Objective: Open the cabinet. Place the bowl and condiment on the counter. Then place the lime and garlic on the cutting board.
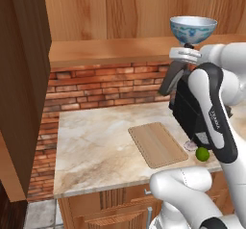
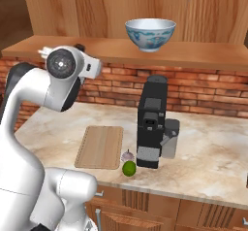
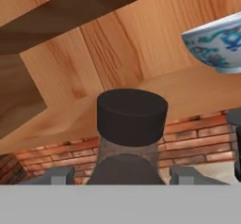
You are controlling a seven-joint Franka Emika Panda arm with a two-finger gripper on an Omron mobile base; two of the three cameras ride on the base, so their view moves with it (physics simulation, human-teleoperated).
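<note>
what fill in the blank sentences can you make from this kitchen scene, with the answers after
1. The bowl stands on the open cabinet's ____.
2. The cutting board lies flat on the ____.
3. The lime and the garlic sit between the cutting board and the black ____.
4. In the hand view, the condiment's black ____ rises between the two fingers.

Missing words: shelf; counter; coffee machine; cap

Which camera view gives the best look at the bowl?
The right base view: the whole bowl stands unobstructed on the cabinet shelf. In the left base view the bowl has its foot hidden behind the arm. The hand view cuts it off at the right edge.
</note>
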